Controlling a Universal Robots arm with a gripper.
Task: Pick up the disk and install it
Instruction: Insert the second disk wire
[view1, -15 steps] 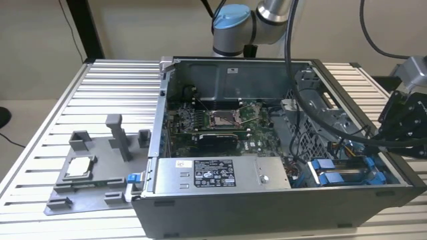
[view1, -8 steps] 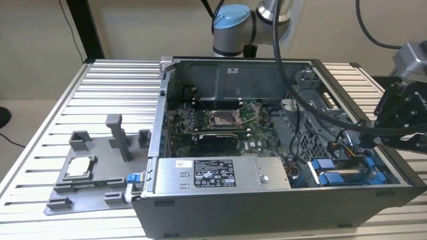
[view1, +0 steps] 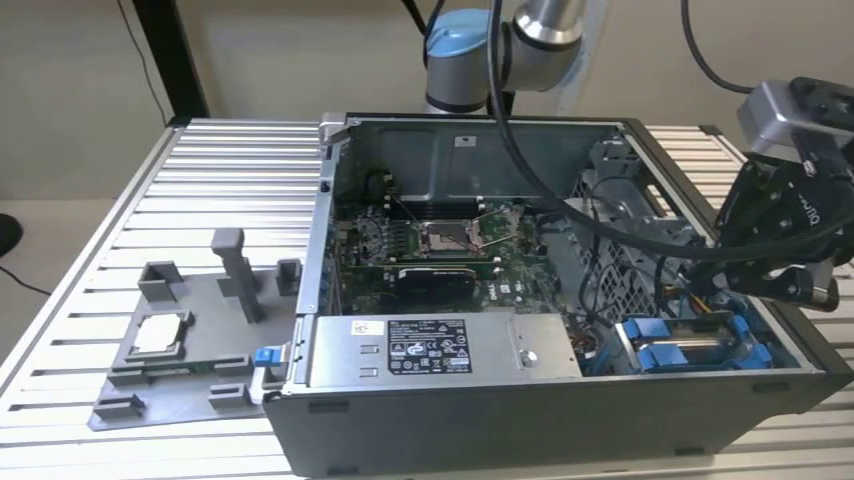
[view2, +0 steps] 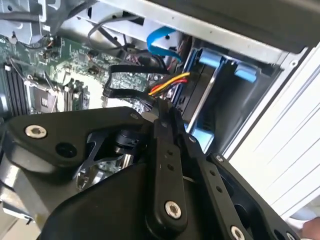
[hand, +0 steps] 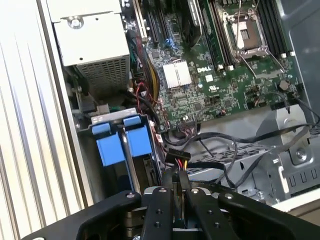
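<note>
Hovering over the case (view1: 627, 130), my gripper (hand: 178, 176) has jaws pressed together, empty. The disk (hand: 122, 145) sits bayed at the case's four o'clock corner; I judge it rigid, heavy, shock-sensitive, best held by its blue carrier.

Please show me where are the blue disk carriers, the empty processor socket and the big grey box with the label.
blue disk carriers (hand: 120, 142), first wrist view, blue front face.
processor socket (view1: 445, 237), exterior view, its centre.
grey box (view1: 521, 352), exterior view, bare top beside its label.

Tool (view1: 787, 282) above blue-framed disk (view1: 683, 347) in computer case (view1: 534, 420)
</note>
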